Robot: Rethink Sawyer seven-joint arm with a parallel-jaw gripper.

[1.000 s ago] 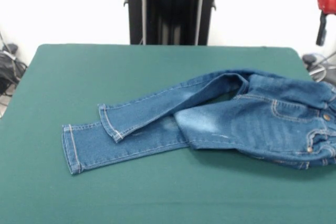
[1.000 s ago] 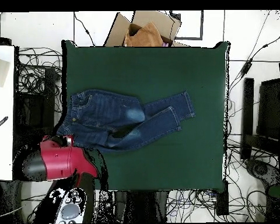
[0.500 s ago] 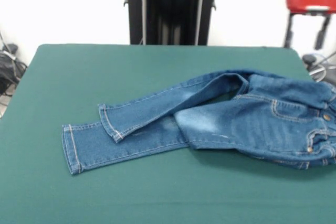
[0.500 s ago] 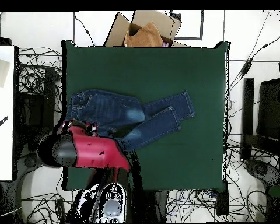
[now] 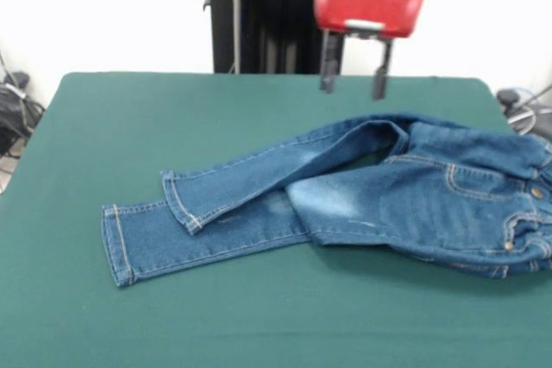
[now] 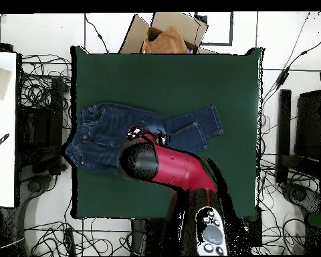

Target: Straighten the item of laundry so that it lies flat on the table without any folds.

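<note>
I've got the gripper (image 5: 354,88) hanging above the middle of the table (image 5: 129,109), fingers (image 5: 379,82) apart w/ nothing between them, not touching cloth. The jeans (image 5: 345,196) lie toward the right edge in the front view, waistband end reaching the table's edge. In the overhead view the arm (image 6: 166,164) covers the mid part of the denim. Progress: basically nothing done yet. 1 leg is folded back on itself near the seat, and the 2 legs cross, 1 cuff lying over the other leg. Left to do, imo: grab the folded leg, pull it out straight, then uncross and flatten.
</note>
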